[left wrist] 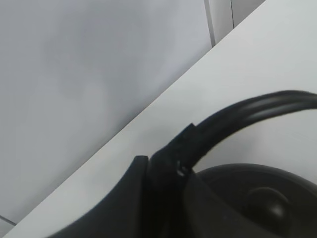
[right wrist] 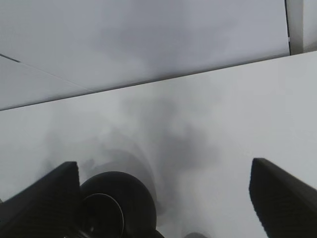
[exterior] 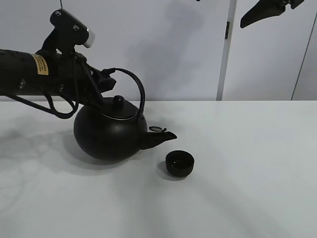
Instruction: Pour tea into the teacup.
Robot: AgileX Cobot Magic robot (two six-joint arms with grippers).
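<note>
Just off the tip of the kettle's spout, slightly nearer to me than the tip itself, the teacup [exterior: 179,163] sat upright on the white table [exterior: 257,193], close to the kettle [exterior: 106,135] but not touching it. No tea could be seen leaving the spout [exterior: 161,138], and I could not tell whether the cup held anything. The kettle's long axis, belly to spout, ran out toward the cup's side of the table, yet the spout's mouth looked to stand beside the cup's opening rather than over it. To my eye that small offset was what the pour turned on: the spout wanted bringing over the cup before any further tipping. Whether the kettle's base was clear of the table I could not make out. At the end of the arched handle [exterior: 138,88] away from the spout, the left gripper [exterior: 109,75] was clamped tight on the handle, so that arm had the kettle and was plainly the nearer one for the job. High above and well apart from the kettle, on its spout side, hung the right gripper [exterior: 252,19], jaws spread wide with nothing between them.
</note>
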